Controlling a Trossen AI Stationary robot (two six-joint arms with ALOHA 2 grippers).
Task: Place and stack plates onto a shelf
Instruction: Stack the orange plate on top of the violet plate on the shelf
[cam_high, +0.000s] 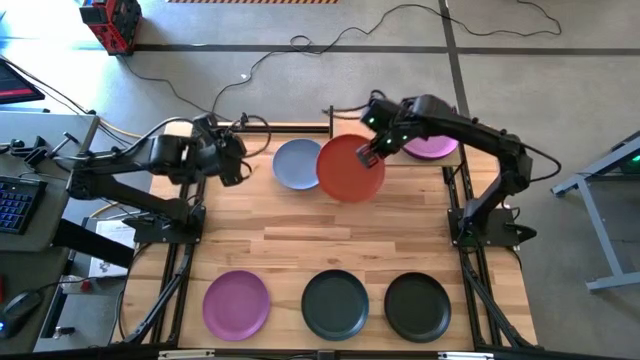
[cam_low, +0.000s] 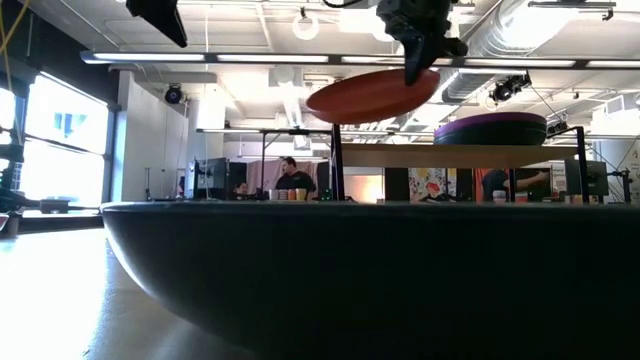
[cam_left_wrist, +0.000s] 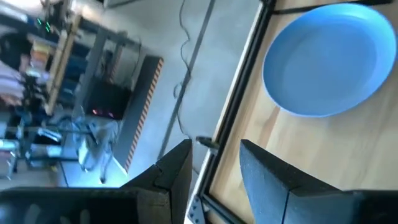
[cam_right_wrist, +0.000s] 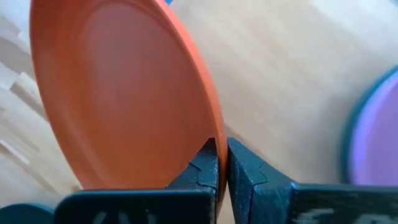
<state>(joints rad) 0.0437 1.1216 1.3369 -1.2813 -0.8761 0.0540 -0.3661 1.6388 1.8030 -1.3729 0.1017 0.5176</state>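
1. Nearest the low camera, a dark plate (cam_low: 380, 280) fills the lower half of that view; it is one of two dark plates (cam_high: 335, 304) (cam_high: 417, 306) sitting beside a purple plate (cam_high: 237, 304) along the near edge of the counter (cam_high: 300, 245).
2. Orange plate (cam_high: 350, 168): it looks rigid, light and smooth, so it probably slips easily. Its thin rim appears to be the only practical place to pinch it.
3. Right end effector (cam_right_wrist: 222, 163): the fingers are clamped together on the orange plate's rim, and the plate hangs in the air, tilted, just beside the shelf (cam_low: 460, 155). Held at one edge only, it could swing or pivot in the grip.
4. Right arm pose: it reaches from its base toward the shelf, wrist angled down, with the orange plate on the side away from the shelf's purple plate (cam_high: 432, 146).
5. Left end effector (cam_left_wrist: 214, 168): fingers apart, holding nothing, waiting beyond the pale blue plate (cam_high: 297, 163), which lies flat next to the orange plate, farther from the shelf.
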